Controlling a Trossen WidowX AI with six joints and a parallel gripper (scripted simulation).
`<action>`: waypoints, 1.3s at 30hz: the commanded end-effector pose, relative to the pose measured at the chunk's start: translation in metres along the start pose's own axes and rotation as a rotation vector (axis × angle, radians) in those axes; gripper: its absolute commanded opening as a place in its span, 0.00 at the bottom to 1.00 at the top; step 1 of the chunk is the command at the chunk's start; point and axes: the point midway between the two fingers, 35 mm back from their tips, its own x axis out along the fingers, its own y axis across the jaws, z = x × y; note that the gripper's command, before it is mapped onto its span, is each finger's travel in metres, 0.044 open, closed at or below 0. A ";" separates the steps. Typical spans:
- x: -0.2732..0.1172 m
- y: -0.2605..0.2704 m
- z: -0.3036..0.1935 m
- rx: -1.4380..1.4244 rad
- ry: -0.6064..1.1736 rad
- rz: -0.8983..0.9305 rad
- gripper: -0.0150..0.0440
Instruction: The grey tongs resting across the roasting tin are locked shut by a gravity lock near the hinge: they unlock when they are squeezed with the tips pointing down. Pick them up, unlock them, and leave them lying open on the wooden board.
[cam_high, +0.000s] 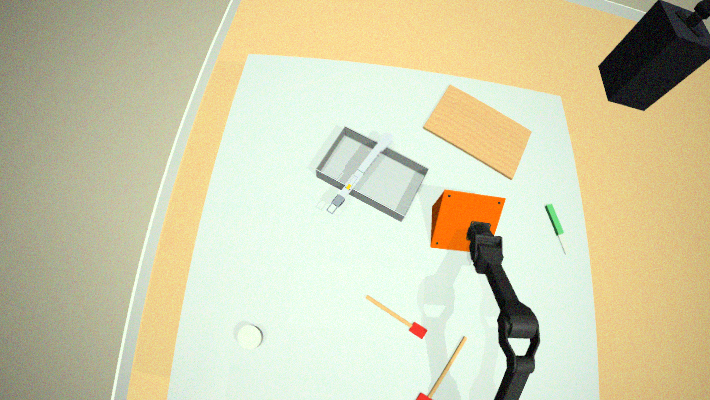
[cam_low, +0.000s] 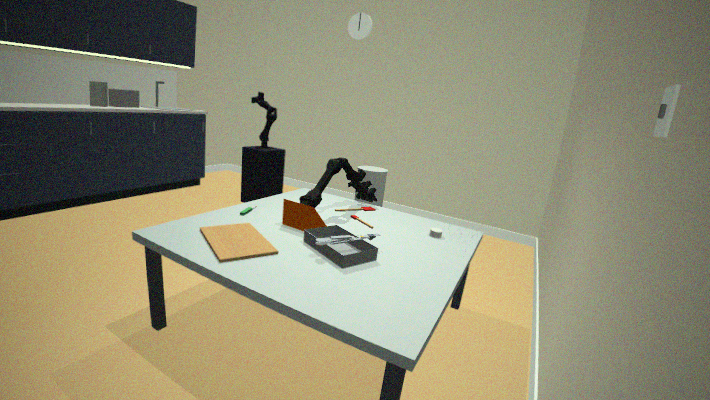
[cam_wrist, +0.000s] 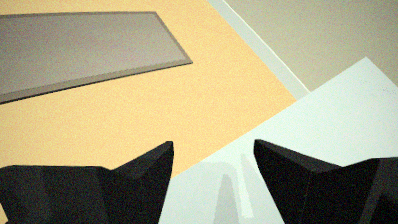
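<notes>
In the top view, a broad lane runs over the surface (cam_high: 300, 280) (cam_low: 300, 300) (cam_wrist: 350, 110) along its left edge, between the grey tin (cam_high: 375, 205) (cam_low: 360, 259) and the white disc (cam_high: 249, 336) (cam_low: 436, 233). The tin's raised walls block low travel, and the tongs (cam_high: 370, 160) (cam_low: 340, 237) bridge them. The wooden board (cam_high: 477, 132) (cam_low: 239, 242) lies low near the upper right corner — a narrower gap parts it from the tin. Toward the right edge, the orange block (cam_high: 462, 210) (cam_low: 300, 216) and the arm stand in the way — a taller barrier.
</notes>
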 end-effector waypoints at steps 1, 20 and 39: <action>0.014 -0.031 0.006 0.011 -0.014 -0.049 0.69; 0.073 -0.239 -0.020 -0.249 0.090 -0.363 0.69; 0.010 -0.514 -0.184 -0.550 0.667 -0.435 0.69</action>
